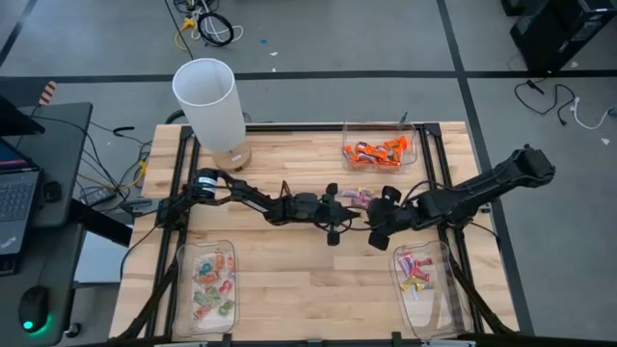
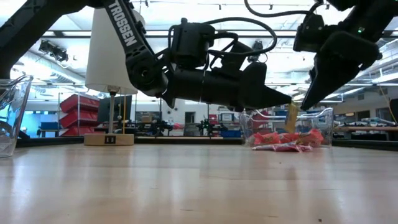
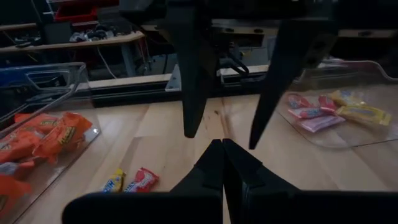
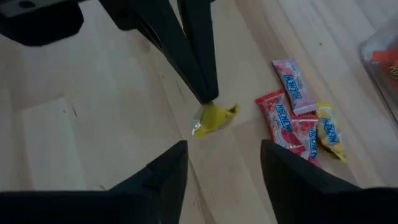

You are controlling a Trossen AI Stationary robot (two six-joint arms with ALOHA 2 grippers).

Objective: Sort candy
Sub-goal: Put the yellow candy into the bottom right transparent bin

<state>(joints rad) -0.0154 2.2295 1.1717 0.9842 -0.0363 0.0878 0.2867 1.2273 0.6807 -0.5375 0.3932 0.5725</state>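
Left gripper [image 4: 208,99] pinched on yellow candy [image 4: 213,118] at table centre; right gripper [image 4: 224,163] fingers wide, facing it from 3 o'clock; loose candy pile [image 4: 301,124] nearby

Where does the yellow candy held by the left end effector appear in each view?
High view: hidden among the two end effectors at the table's middle.
Low view: the yellow candy hangs right of centre, at the left end effector tip.
Left wrist view: not visible.
Right wrist view: at centre, pinched by the dark fingertips.
Shared landmark: the loose candy pile beside it.
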